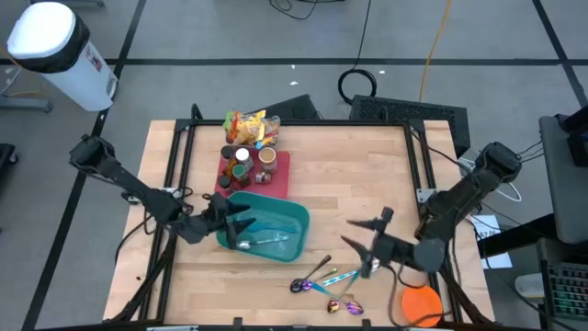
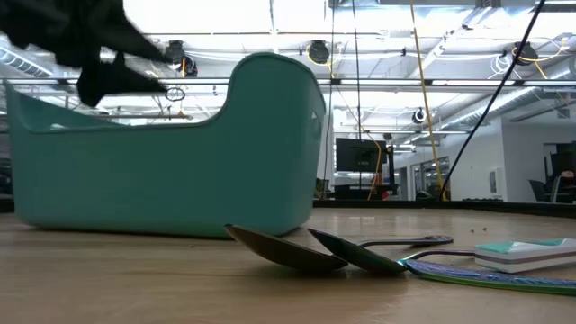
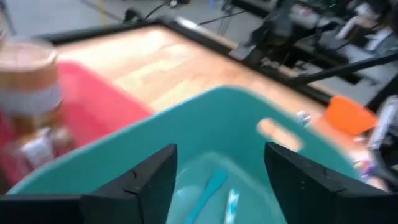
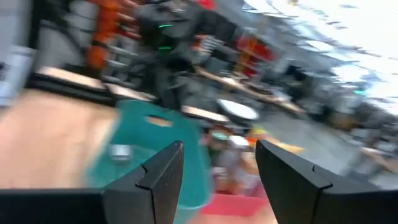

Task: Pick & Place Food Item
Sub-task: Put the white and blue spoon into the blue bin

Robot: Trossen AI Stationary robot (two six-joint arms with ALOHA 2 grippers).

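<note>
Left gripper (image 1: 241, 223), jaws wide and empty, hovers over the teal bin's (image 1: 292, 216) nine-o'clock rim; right gripper (image 1: 361, 241), jaws parted and empty, moves at its three o'clock.

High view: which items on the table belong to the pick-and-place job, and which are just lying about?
Job:
- teal bin holding utensils
- left hand, open over the bin's rim
- loose spoons
- right hand, open near them

Lying about:
- red tray of jars
- snack bag
- orange disc

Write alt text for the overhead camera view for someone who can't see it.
A teal bin holding utensils sits mid-table, with the left gripper open over its left edge. The right gripper hovers open above loose spoons near the front edge. Behind the bin, a red tray holds jars, with snack packets behind it.
</note>
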